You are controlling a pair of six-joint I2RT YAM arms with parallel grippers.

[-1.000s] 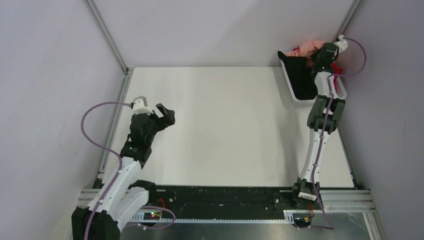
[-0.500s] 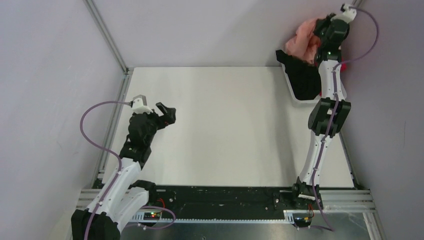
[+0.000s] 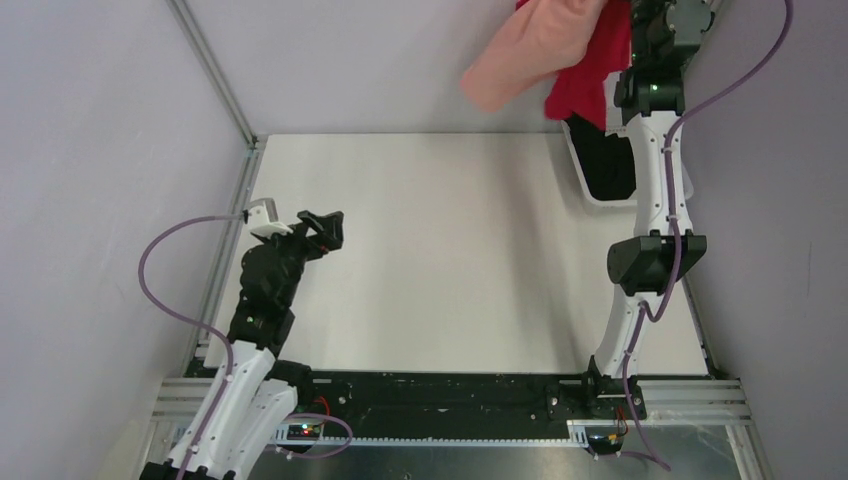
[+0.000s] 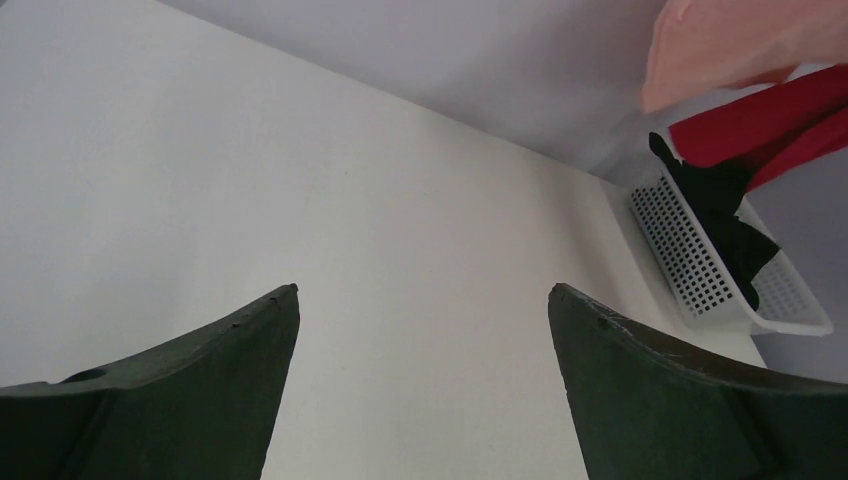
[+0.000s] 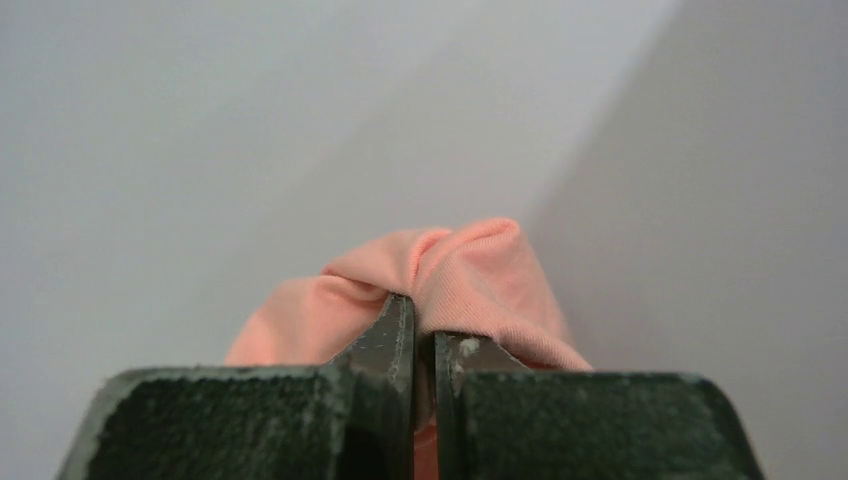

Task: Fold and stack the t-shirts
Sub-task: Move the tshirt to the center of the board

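Note:
My right gripper (image 5: 423,320) is shut on the salmon-pink t-shirt (image 3: 525,50) and holds it high above the far right corner; the cloth bunches over my fingertips in the right wrist view (image 5: 470,270). The bright red t-shirt (image 3: 590,75) hangs up with it, trailing from the white mesh basket (image 3: 590,200). The black t-shirt (image 3: 608,165) lies in the basket. In the left wrist view the pink shirt (image 4: 740,40), red shirt (image 4: 770,125) and black shirt (image 4: 725,210) show at far right. My left gripper (image 3: 325,230) is open and empty over the table's left side (image 4: 423,300).
The white table (image 3: 450,260) is bounded by metal frame posts at the left (image 3: 215,75) and grey walls. The basket (image 4: 700,270) stands against the right wall at the far corner.
My right gripper has risen from the basket with the pink shirt, and the red shirt has come up with it. My left arm has risen slightly.

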